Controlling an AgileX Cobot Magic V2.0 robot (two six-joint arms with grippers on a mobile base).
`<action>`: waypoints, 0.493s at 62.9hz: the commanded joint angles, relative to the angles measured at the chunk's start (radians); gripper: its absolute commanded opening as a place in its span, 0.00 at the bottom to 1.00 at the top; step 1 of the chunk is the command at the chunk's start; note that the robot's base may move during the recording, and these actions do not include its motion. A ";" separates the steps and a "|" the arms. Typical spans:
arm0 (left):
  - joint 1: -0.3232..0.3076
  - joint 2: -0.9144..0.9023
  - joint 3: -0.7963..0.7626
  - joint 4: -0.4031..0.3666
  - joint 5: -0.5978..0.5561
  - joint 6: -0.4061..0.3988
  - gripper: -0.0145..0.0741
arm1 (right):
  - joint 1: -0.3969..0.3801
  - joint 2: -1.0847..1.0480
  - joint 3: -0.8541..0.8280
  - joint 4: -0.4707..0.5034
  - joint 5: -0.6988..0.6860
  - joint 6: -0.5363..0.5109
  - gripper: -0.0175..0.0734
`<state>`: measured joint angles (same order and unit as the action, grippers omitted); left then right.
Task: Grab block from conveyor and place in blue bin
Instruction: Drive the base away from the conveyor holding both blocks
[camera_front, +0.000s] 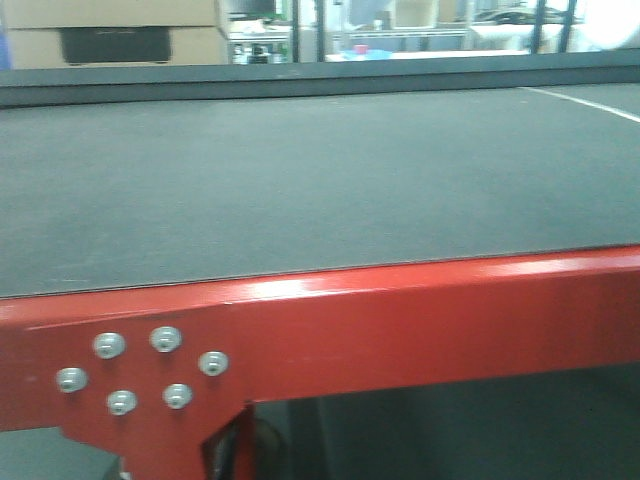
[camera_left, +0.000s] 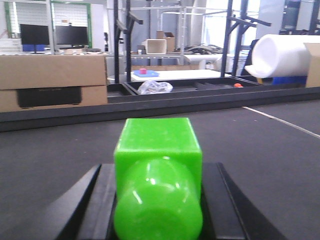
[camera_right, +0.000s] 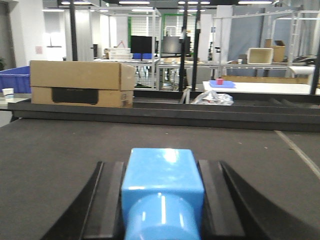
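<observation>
Green block (camera_left: 158, 150) snug between left fingers (camera_left: 100, 210); blue block (camera_right: 162, 172) snug between right fingers (camera_right: 107, 200).

Front view, both wrists — low over conveyor (camera_front: 300, 170)

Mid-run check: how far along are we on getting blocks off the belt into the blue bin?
Done: the conveyor shows no loose block in the front view. In hand: the left fingers flank a green block, the right fingers a blue block, both apparently gripped low over the belt. Left: carrying each to the drop-off and releasing; neither block is let go yet.
</observation>
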<state>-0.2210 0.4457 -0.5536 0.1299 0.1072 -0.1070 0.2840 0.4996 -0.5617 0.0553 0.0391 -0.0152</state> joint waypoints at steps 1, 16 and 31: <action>-0.005 -0.004 0.001 0.003 -0.020 0.000 0.04 | 0.002 -0.005 0.000 -0.007 -0.018 -0.003 0.02; -0.005 -0.004 0.001 0.003 -0.020 0.000 0.04 | 0.002 -0.005 0.000 -0.007 -0.018 -0.003 0.02; -0.005 -0.004 0.001 0.003 -0.020 0.000 0.04 | 0.002 -0.005 0.000 -0.007 -0.018 -0.003 0.02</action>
<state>-0.2210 0.4457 -0.5536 0.1299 0.1072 -0.1070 0.2840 0.4996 -0.5617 0.0553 0.0391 -0.0152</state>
